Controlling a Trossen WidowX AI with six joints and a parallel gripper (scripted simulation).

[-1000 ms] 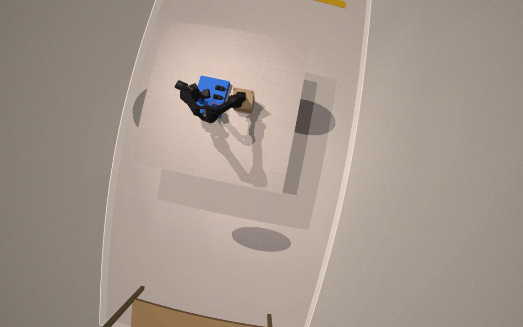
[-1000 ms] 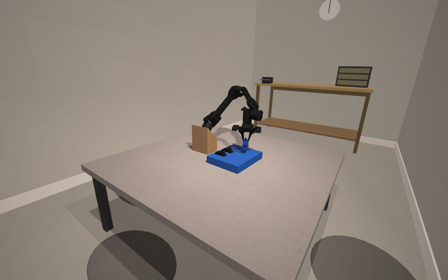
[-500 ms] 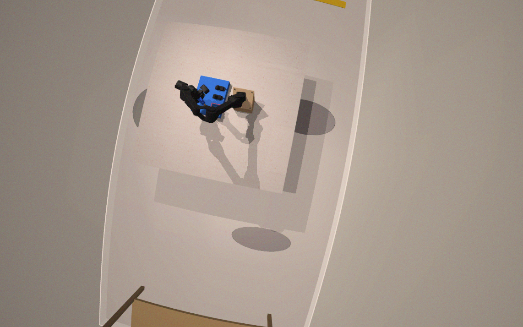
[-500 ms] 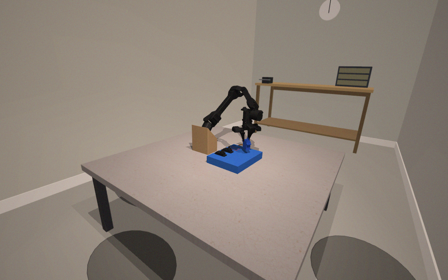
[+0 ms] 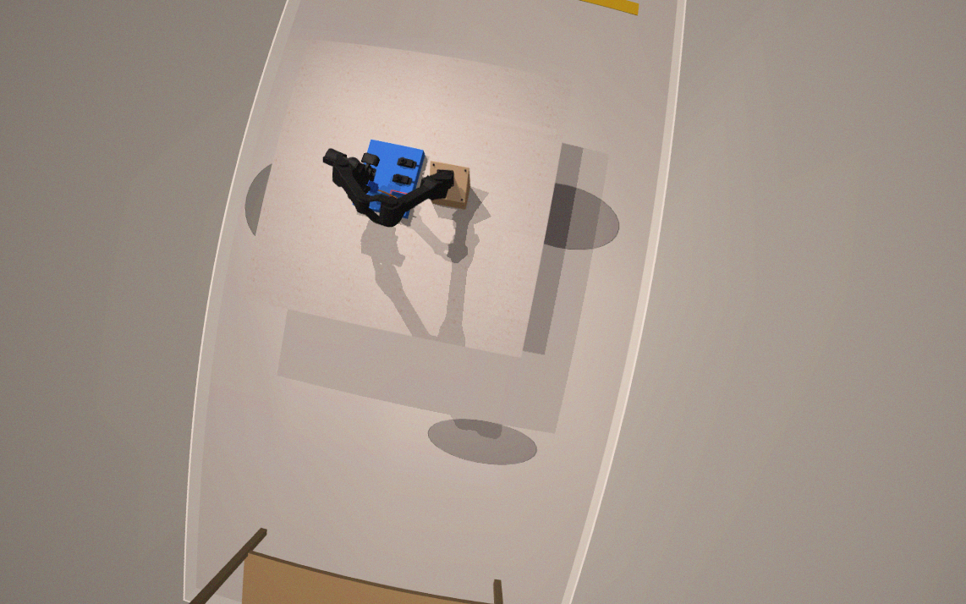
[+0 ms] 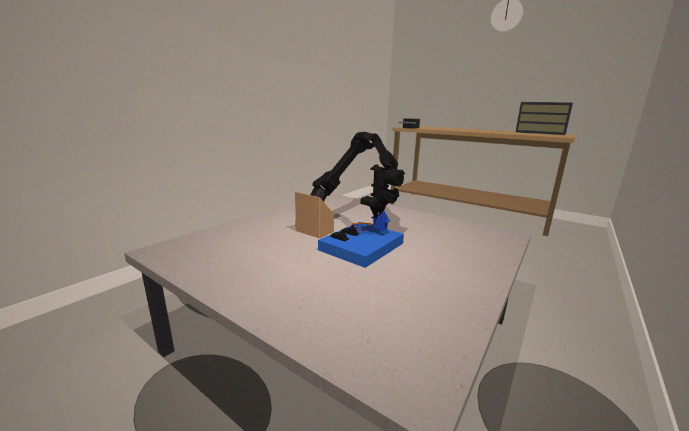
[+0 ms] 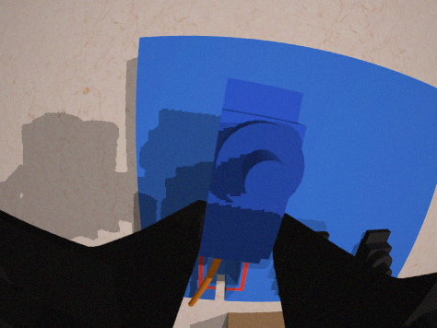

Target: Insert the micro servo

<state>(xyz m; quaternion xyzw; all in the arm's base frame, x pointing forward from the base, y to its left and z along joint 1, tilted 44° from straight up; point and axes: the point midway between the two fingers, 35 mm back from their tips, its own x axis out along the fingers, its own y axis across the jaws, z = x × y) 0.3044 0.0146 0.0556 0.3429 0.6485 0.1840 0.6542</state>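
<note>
Jaws of the black parallel gripper [image 7: 241, 234] are clamped on the dark blue box-shaped micro servo [image 7: 256, 175], which hangs above the bright blue rectangular deck [image 7: 344, 130]. Its thin orange cable [image 7: 204, 283] trails beneath, crossing the red-outlined pocket [image 7: 223, 275] near the deck edge. One seated black servo [image 7: 376, 250] shows at right. A tan cardboard block [image 6: 311, 214] stands beside the deck.

One blue servo [image 7: 254, 181], two black servos [image 5: 403, 170]
</note>
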